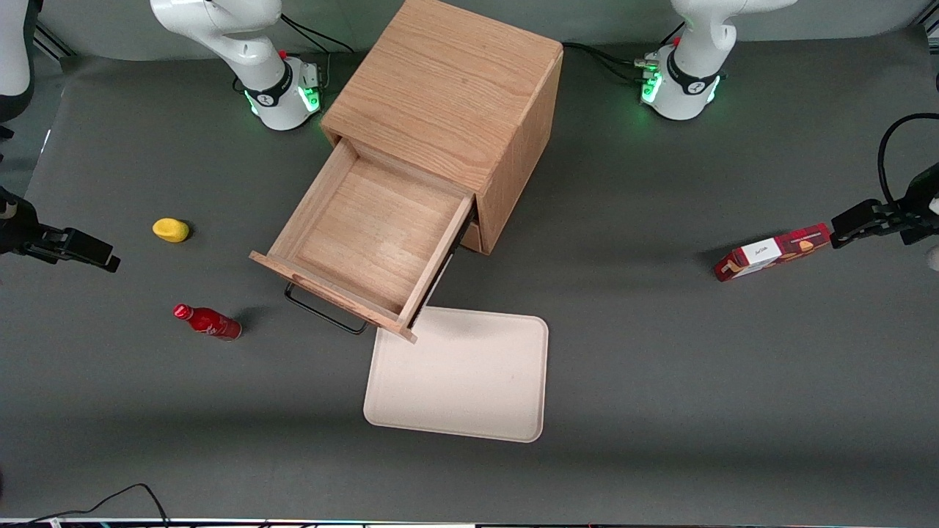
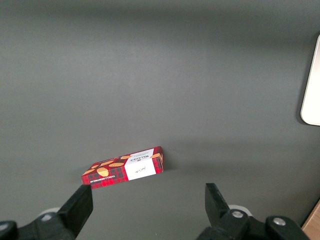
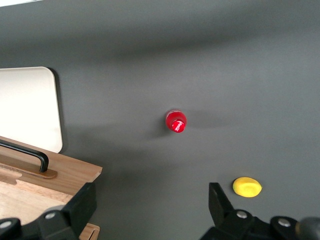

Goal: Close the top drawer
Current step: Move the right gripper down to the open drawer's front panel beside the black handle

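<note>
Front view: wooden cabinet [image 1: 455, 110] standing mid-table, turned at an angle. Top drawer [image 1: 367, 235] pulled far out toward the camera, bare inside, black wire handle [image 1: 323, 312] hanging off the front panel. One corner of that front panel overhanging the edge of a cream tray [image 1: 462, 381], which lies flat on the grey table [image 1: 660, 367] nearer the camera than the cabinet. Toward the working arm's end: gripper [image 1: 92, 253] at the frame edge, held above the table, well apart from the drawer, touching nothing; black fingers pointing toward the cabinet, spread not readable from this angle. Yellow lump [image 1: 170, 229] near the gripper, on the cabinet's side of it. Red bottle [image 1: 207, 321] standing upright, nearer the camera than the yellow lump. Toward the parked arm's end: red patterned box [image 1: 772, 252] on the table.

Left wrist view: same red patterned box [image 2: 124, 167] lying flat on the grey surface, white label facing up; edge of the cream tray [image 2: 312, 80] at the frame border.

Right wrist view: gripper [image 3: 151, 205] with both dark fingers [image 3: 80, 207] set wide apart, only bare table between them, nothing held and nothing touched. Corner of the top drawer [image 3: 55, 172] with its black wire handle [image 3: 27, 152] close beside one finger, not in contact. Cream tray [image 3: 27, 107] next to the drawer front. Red bottle [image 3: 176, 121] seen cap-on. Yellow lump [image 3: 247, 187] close by the other finger, resting on the table.
</note>
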`<state>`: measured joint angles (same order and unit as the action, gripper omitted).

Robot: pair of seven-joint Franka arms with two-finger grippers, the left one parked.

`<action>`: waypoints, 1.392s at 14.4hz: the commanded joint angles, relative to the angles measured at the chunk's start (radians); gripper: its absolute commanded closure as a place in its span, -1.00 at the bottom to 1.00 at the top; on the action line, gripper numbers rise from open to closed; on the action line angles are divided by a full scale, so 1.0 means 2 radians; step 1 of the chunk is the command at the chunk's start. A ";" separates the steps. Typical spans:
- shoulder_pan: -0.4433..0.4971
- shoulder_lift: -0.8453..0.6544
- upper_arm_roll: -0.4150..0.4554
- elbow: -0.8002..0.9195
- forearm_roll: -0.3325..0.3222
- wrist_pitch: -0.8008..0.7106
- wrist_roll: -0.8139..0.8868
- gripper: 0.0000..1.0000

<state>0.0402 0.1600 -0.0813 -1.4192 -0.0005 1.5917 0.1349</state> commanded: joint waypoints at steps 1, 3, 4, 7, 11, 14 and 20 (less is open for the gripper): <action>0.006 -0.009 -0.002 -0.011 -0.010 0.000 -0.005 -1.00; 0.006 -0.006 -0.002 -0.010 -0.004 0.002 -0.002 -1.00; 0.007 0.000 -0.002 -0.010 -0.003 0.002 0.000 -1.00; 0.014 0.040 0.000 -0.001 -0.004 0.006 -0.008 -1.00; 0.012 0.129 0.037 0.100 0.002 0.013 -0.084 -1.00; 0.011 0.183 0.059 0.159 0.041 0.011 -0.125 -1.00; 0.009 0.234 0.110 0.193 0.095 0.013 -0.216 -1.00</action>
<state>0.0682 0.5852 0.1203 -1.0985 0.1453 1.6426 -0.2100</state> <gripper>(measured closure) 0.000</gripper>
